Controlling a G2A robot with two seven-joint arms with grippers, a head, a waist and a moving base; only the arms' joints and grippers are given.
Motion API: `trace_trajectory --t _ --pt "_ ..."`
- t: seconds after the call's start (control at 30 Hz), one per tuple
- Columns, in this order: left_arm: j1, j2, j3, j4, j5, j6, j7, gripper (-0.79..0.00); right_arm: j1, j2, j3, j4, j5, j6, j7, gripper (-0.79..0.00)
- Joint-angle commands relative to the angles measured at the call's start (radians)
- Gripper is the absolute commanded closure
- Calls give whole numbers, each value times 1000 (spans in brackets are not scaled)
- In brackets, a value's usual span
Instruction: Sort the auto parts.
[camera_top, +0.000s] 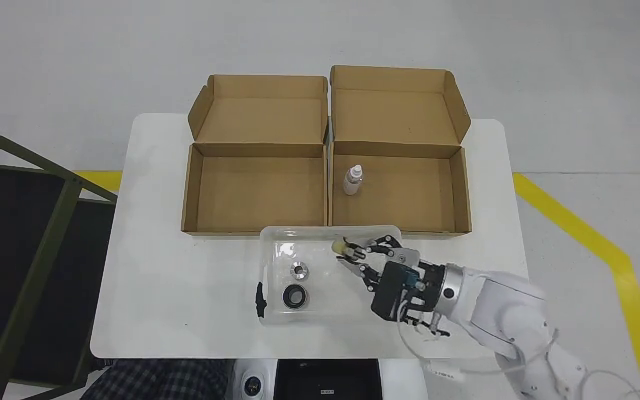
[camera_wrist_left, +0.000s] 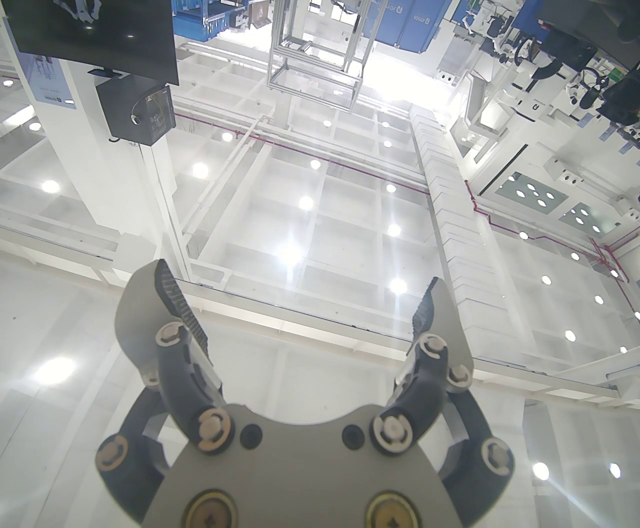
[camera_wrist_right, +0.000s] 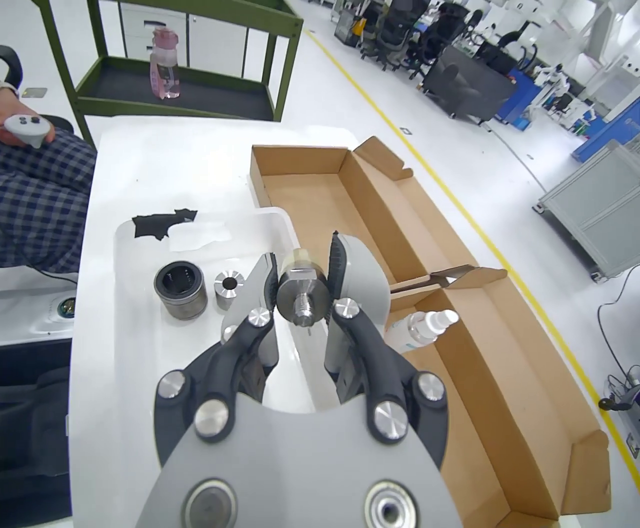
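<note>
My right gripper (camera_wrist_right: 301, 287) is shut on a threaded metal fitting (camera_wrist_right: 299, 290) with a pale cap, held above the far right part of the clear plastic bin (camera_top: 275, 240). In the top view that gripper (camera_top: 352, 250) hovers over the bin's right half with the fitting (camera_top: 343, 244) at its tips. A black-and-steel bearing (camera_wrist_right: 181, 291) and a small steel bushing (camera_wrist_right: 229, 290) lie in the bin. The bearing (camera_top: 295, 295) and bushing (camera_top: 299, 270) sit left of the gripper. My left gripper (camera_wrist_left: 300, 295) points up at the ceiling, open, holding nothing.
Two open cardboard boxes stand behind the bin: the left box (camera_top: 255, 190) holds nothing, the right box (camera_top: 445, 195) holds a small white spray bottle (camera_top: 353, 179). The bottle (camera_wrist_right: 425, 325) lies just past the gripper. Black tape (camera_wrist_right: 162, 224) marks the bin's rim.
</note>
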Motion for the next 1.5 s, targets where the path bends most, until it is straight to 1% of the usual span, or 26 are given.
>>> trace_trajectory --t 0.0,0.13,0.3,0.6,1.0,1.17,1.47 --pt "0 0 0 0 0 0 0 -785 -11 1 16 0 3 10 -51 0" --pt "0 0 0 0 0 0 0 -785 -22 3 33 1 10 21 -108 0" --pt "0 0 0 0 0 0 0 -785 -14 4 45 5 42 -2 -149 0" --pt "0 0 0 0 0 0 0 -785 -4 6 68 -1 54 13 -184 0" --pt "0 0 0 0 0 0 0 -785 7 5 60 10 41 42 -226 0" --pt "0 0 0 0 0 0 0 -785 7 6 61 36 37 38 -209 0" --pt "0 0 0 0 0 0 0 -785 23 6 59 111 62 41 -112 0"
